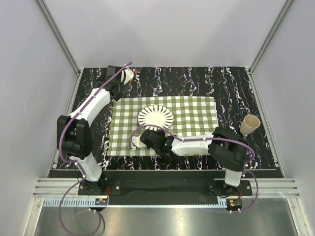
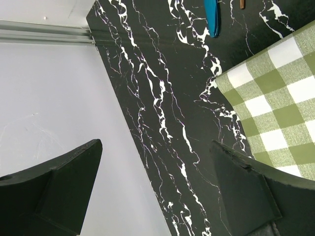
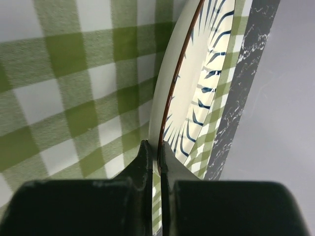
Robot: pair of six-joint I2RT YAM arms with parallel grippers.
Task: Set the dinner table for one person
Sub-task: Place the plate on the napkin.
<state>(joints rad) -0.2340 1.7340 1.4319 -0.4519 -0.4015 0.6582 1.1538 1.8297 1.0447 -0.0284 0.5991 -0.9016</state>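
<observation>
The dinner table (image 1: 236,88) is lying beneath a green-and-white checked cloth (image 1: 197,115), its black marbled top showing on every side of the cloth. A striped plate (image 1: 155,117) is held above the cloth, left of its middle. The right gripper (image 3: 158,157) is reaching over the cloth's near edge, jaws pinched on the plate's rim. The left gripper (image 2: 157,162) is hovering off the cloth's far left corner, jaws spread wide around nothing. A beige cup (image 1: 250,124) is resting apart from the cloth's right edge.
</observation>
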